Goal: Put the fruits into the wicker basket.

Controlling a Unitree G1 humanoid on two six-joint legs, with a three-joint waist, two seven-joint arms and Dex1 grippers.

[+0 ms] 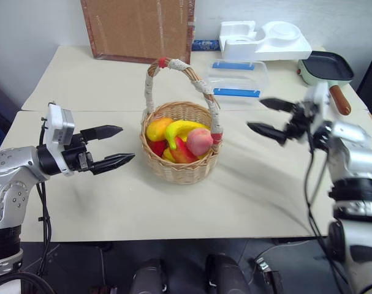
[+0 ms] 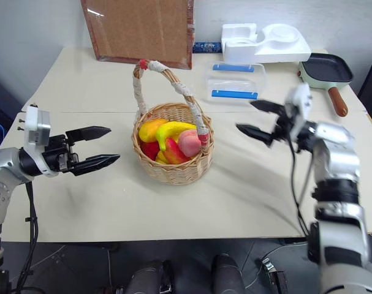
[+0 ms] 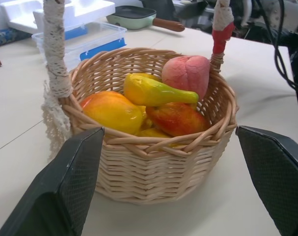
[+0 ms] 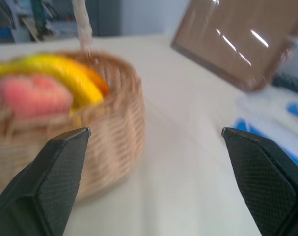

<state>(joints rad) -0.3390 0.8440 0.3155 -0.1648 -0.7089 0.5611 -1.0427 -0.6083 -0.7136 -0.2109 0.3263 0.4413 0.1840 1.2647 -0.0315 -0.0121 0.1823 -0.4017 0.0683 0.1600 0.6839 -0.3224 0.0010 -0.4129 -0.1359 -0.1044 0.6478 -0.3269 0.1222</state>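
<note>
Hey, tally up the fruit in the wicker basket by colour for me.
Yellow: 1, banana
Pink: 1, peach
Orange-yellow: 1, round fruit
Red-orange: 1, mango-like fruit
Red: 1, partly hidden fruit
Total: at least 5 seen; more may hide beneath.

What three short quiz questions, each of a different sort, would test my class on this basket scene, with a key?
1. True or false: the banana lies on the table outside the wicker basket.
2. Which fruit sits nearest the red-wrapped end of the basket's handle? A) peach B) banana C) orange-yellow fruit
3. Fill in: both the left gripper and the right gripper are ____ and hold nothing.

Key:
1. False; it lies in the basket.
2. A, the peach.
3. open
</note>
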